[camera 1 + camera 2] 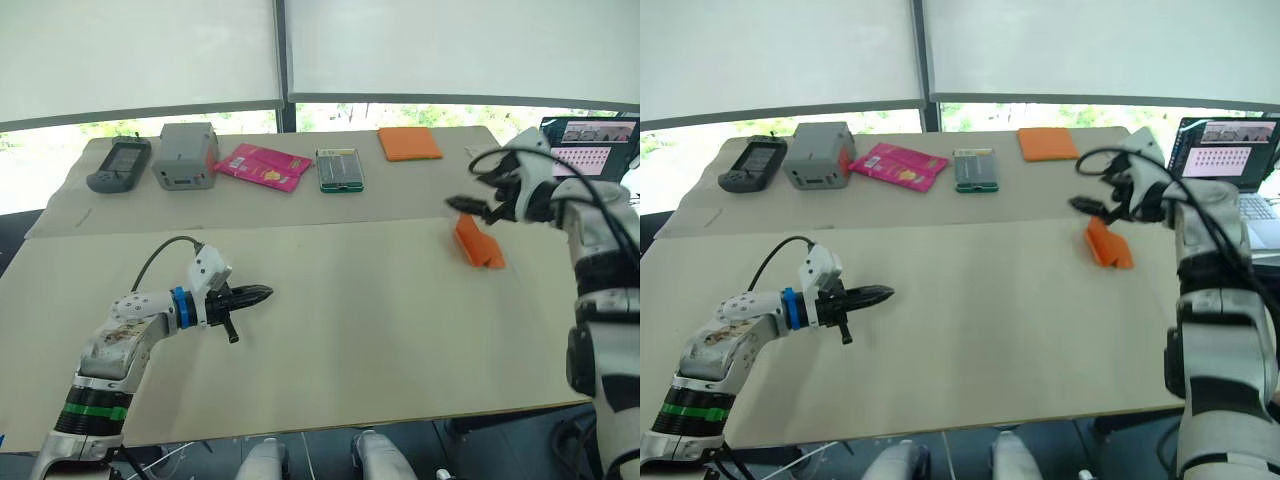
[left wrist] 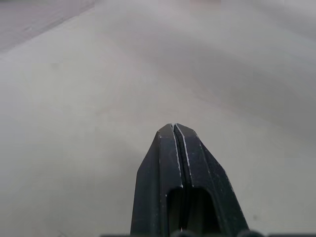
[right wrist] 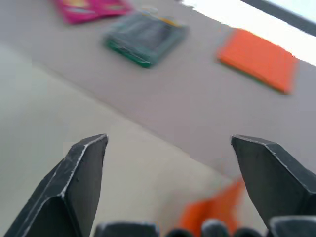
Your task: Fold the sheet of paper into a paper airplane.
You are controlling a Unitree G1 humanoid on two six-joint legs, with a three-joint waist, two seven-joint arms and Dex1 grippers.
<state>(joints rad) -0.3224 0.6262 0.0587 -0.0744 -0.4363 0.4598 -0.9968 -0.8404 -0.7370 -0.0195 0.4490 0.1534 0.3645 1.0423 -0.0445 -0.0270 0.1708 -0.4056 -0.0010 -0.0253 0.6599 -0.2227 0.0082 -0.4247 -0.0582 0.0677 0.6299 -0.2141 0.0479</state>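
The bright-orange sheet of paper [image 1: 478,243] lies on the table at the right, folded into a narrow layered wedge like a paper airplane. It also shows low in the right wrist view as an orange paper [image 3: 212,210] below the fingers. My right gripper [image 1: 470,206] moves open well above the wedge's far end, and its open gripper [image 3: 168,143] holds nothing. My left gripper [image 1: 258,294] is shut and empty, low over the bare table at the left, far from the paper. The left wrist view shows that shut gripper [image 2: 174,129] over plain tabletop.
Along the table's far side stand a dark handheld device [image 1: 120,165], a grey box [image 1: 185,155], a pink printed packet [image 1: 262,165], a green-edged case [image 1: 340,169] and a smooth orange rectangle [image 1: 409,143]. A laptop [image 1: 590,140] sits at the far right.
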